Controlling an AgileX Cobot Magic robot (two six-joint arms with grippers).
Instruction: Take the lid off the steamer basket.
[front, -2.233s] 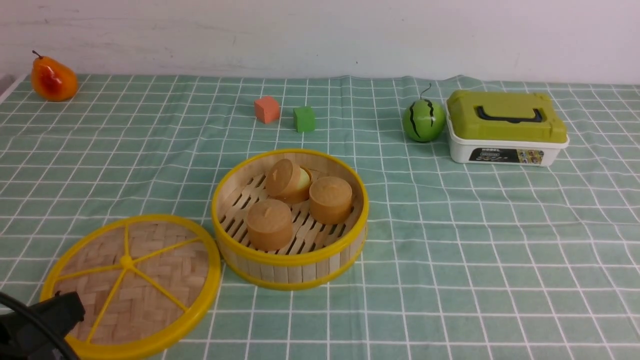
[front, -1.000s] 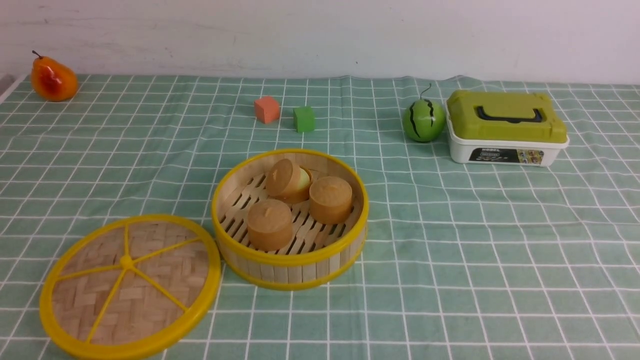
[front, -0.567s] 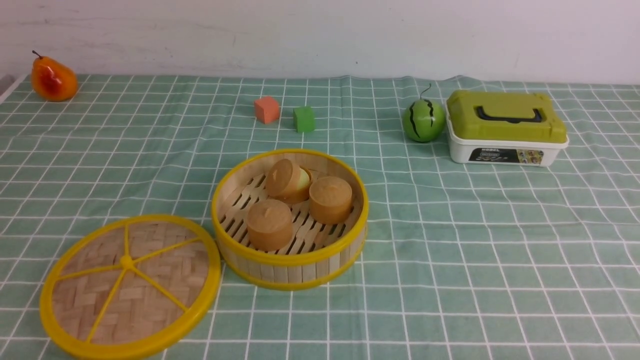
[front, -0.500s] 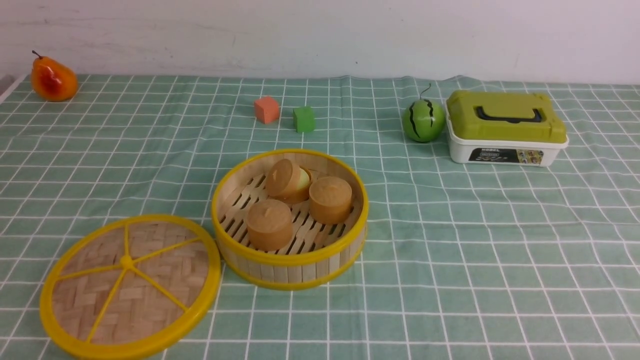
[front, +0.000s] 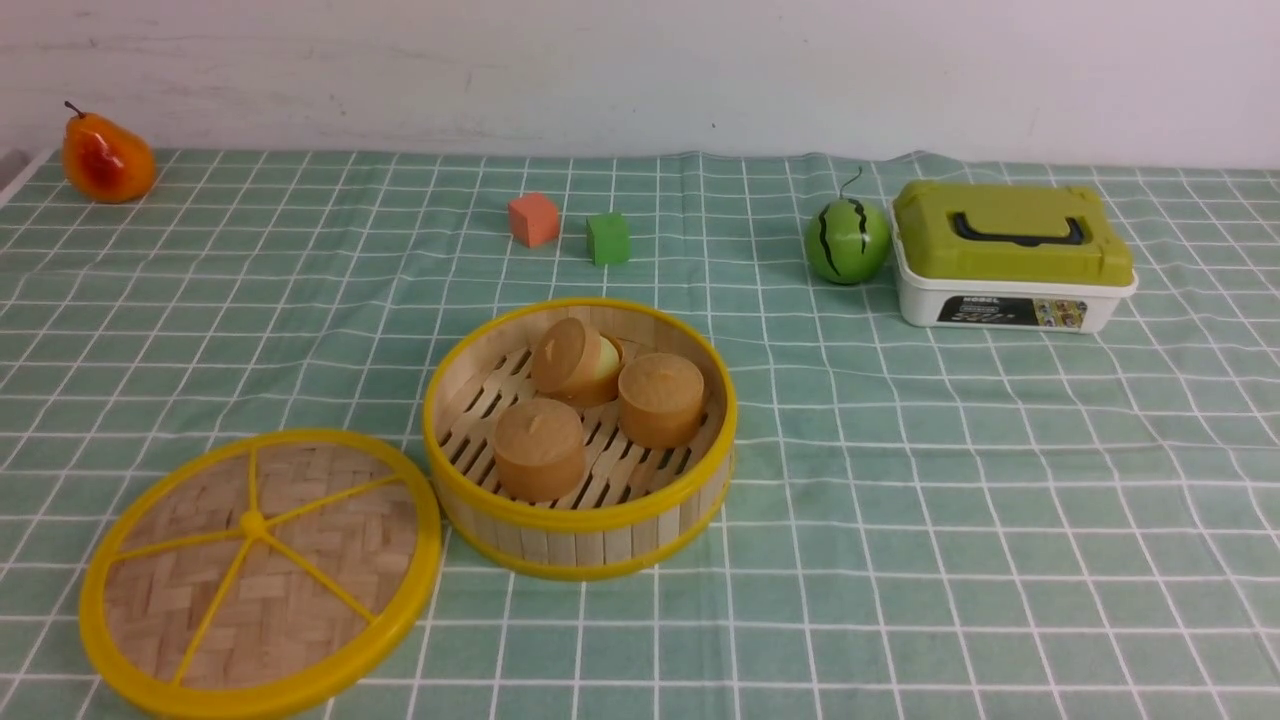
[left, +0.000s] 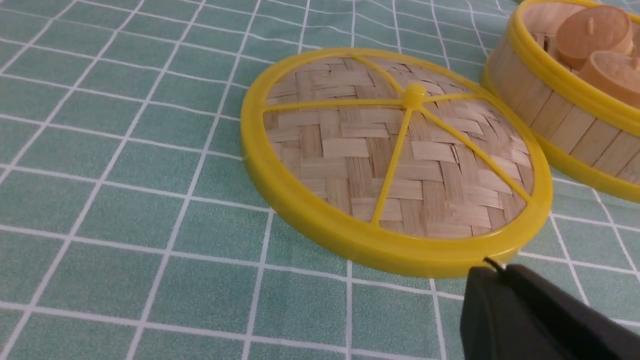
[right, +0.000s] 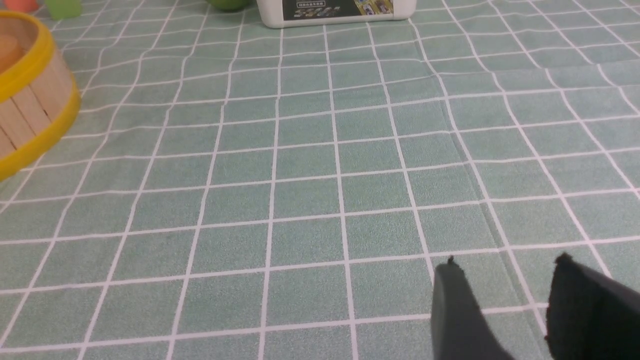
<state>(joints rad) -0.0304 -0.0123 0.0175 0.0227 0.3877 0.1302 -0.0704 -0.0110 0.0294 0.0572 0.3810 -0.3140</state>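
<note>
The lid (front: 330, 540) lies flat on the cloth at the front left, beside the steamer basket (front: 580, 535) and almost touching it. The basket is uncovered and holds three brown round cakes (front: 660, 398). Neither gripper shows in the front view. In the left wrist view my left gripper (left: 497, 270) is shut and empty, just off the near rim of the lid (left: 395, 150), with the basket (left: 550, 110) beyond. In the right wrist view my right gripper (right: 507, 265) is open and empty above bare cloth, far from the basket (right: 30, 100).
At the back stand a white box with an olive-green lid (front: 1012, 255), a toy watermelon (front: 848, 240), an orange cube (front: 533, 219) and a green cube (front: 608, 238). A pear (front: 105, 157) sits at the back left corner.
My left gripper, in the front view's lower left corner over the lid's edge 2.2 s ago, has drawn back out of that view. Lid and basket have not moved.
</note>
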